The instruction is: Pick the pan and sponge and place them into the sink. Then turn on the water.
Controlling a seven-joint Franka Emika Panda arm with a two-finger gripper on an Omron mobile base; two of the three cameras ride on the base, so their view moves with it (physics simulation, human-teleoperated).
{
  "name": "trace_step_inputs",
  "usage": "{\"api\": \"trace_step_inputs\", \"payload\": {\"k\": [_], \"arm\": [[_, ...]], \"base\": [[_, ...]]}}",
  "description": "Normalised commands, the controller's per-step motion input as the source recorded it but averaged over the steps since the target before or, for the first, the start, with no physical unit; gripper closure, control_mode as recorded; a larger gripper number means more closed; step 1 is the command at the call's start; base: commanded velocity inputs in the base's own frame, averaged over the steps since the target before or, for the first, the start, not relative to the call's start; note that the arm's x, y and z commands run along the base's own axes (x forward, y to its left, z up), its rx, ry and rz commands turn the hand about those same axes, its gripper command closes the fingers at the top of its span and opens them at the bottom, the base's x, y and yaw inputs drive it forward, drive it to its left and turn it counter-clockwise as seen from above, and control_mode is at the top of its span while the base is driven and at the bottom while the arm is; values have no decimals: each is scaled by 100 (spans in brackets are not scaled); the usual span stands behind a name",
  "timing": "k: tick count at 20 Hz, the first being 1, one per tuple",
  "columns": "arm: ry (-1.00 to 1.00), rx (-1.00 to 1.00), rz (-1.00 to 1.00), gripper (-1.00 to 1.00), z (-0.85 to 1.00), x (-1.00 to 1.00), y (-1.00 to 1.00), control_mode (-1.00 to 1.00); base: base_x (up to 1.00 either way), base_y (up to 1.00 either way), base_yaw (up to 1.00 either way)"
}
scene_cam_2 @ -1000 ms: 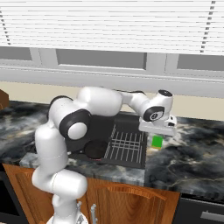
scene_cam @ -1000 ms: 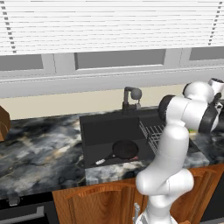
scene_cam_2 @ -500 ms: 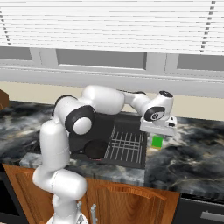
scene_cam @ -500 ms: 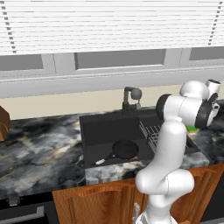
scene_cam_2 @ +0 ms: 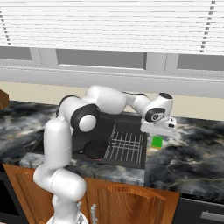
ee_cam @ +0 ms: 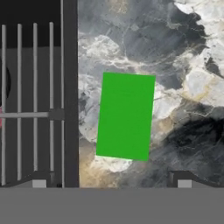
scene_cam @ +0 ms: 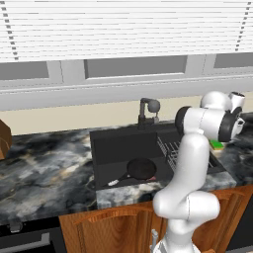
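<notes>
So your sponge is sitting flat on the marble counter, just beside the right edge of the sink, and it's lying a little skewed, which matters because the fingers need to close across its short sides. You've got the gripper hanging right over it with the pincer spread as wide as it goes and nothing in it; in the hand view both fingertips sit at the bottom with the green block framed between them, so the wide spread looks like it's there to straddle the sponge before you drop. The pan is already down in the basin, handle pointing toward the front left corner, so that half of the job looks done and the sponge is what's left before the water. The wire rack takes up the right side of the sink next to the pan, so you'll probably want to let go of the sponge over it or over the bare floor. The faucet stands at the back rim with no stream I can make out, though at this size I wouldn't swear to it. I'd square the wrist to the sponge's tilt first, then go straight down.
</notes>
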Motion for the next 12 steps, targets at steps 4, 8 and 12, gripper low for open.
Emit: {"api": "trace_step_inputs", "payload": {"k": [4,8,12], "arm": [[2,0,-1,-100,-17,15,-3,-100],[2,0,-1,-100,-17,14,-1,-100],[1,0,-1,-100,-14,11,-3,-100]], "base": [[0,0,0],[0,0,0],[0,0,0]]}}
